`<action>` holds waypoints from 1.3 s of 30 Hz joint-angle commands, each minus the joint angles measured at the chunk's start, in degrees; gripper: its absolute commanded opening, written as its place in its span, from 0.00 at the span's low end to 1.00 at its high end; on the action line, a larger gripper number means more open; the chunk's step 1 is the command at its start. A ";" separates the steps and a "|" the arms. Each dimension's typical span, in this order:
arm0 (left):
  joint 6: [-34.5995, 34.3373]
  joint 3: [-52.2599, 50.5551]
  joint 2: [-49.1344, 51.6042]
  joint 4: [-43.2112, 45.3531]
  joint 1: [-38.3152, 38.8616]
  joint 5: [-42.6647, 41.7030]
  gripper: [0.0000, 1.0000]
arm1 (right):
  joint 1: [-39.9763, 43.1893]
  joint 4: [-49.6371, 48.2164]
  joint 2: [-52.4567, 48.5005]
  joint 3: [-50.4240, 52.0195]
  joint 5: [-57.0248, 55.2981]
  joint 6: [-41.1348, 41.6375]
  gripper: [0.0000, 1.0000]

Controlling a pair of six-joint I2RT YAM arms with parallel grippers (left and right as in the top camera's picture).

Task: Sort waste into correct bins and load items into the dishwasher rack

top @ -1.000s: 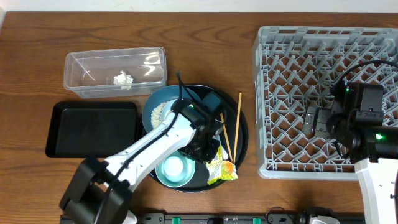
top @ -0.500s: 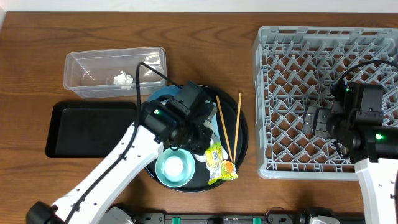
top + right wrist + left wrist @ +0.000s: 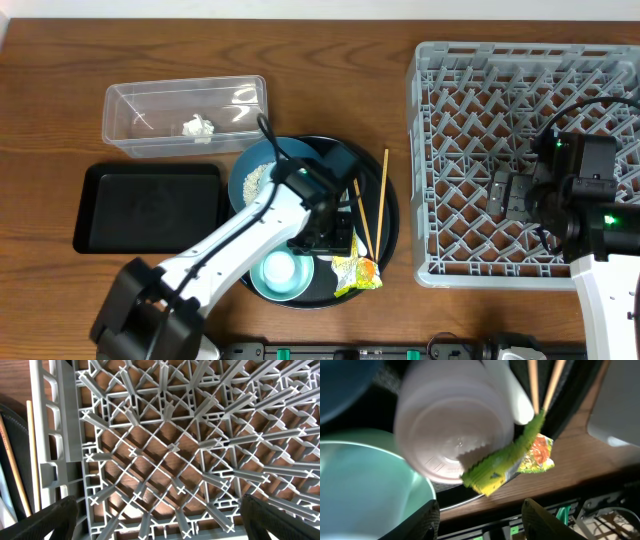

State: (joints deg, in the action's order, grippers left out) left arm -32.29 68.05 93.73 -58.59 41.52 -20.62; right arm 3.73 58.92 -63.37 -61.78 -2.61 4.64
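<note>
Wooden table (image 3: 60, 60); left claw (image 3: 480, 515) half open, empty, over wrapper (image 3: 500, 462); right claw (image 3: 160, 505) wide open, empty, over rack (image 3: 170, 450).

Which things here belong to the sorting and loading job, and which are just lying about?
Job: wrapper, tissue, rice, tub, black tray, blue bowl, teal bowl, chopsticks, rack.
Lying about: round tray, table.

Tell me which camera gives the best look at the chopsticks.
Overhead: both chopsticks lie at nearly full length on the round black tray. The left wrist view catches only short ends at its top edge; the right wrist view shows thin strips beside the rack.
</note>
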 commanded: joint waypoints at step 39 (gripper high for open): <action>-15.80 -0.31 5.38 2.91 6.73 10.99 0.06 | -1.11 0.70 0.04 -0.76 -0.59 0.85 0.99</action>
State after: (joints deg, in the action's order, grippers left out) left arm -48.01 68.01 99.13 -55.07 48.18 -10.28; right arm 3.73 59.31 -63.37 -61.78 -2.61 4.64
